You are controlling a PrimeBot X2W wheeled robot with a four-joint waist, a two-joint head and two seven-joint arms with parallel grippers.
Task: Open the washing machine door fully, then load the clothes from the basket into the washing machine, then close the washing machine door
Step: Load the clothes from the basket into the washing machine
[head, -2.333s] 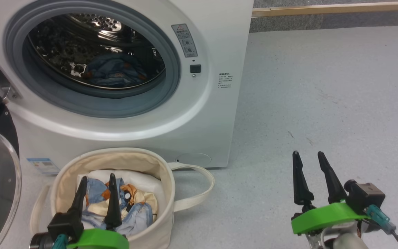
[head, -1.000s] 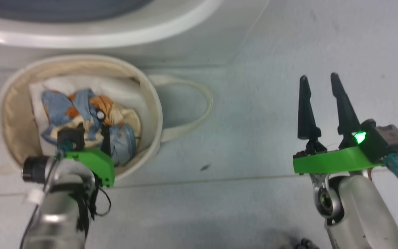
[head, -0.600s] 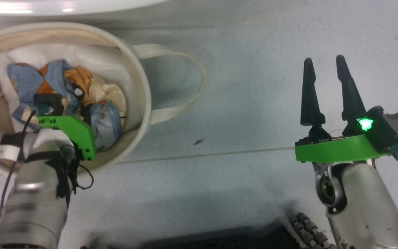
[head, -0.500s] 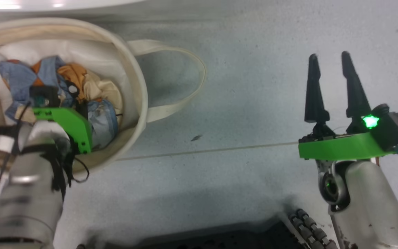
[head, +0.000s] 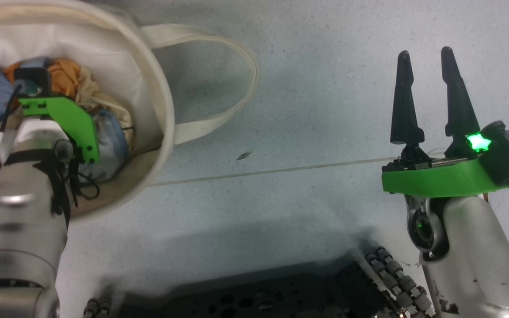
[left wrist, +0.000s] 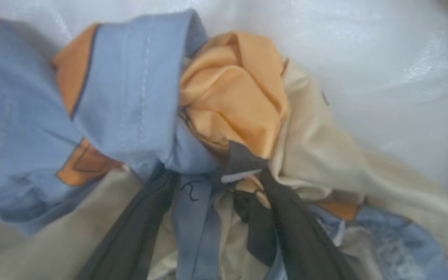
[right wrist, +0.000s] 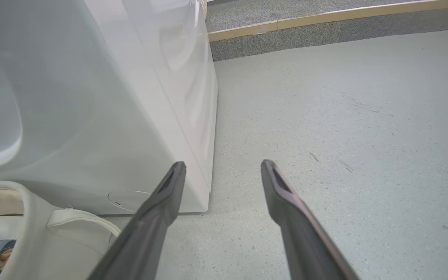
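Cream, orange and blue clothes lie bunched in the basket. The left gripper digs into them, jaws apart, nothing pinched yet. The right gripper hangs open, empty. Loading and closing remain, I'd say.

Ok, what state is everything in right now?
basket: upright on floor, part full
clothes: crumpled inside it, not gripped yet
white bundle: under the clothes
left gripper: open, fingers down among clothes
right gripper: open, empty, above floor
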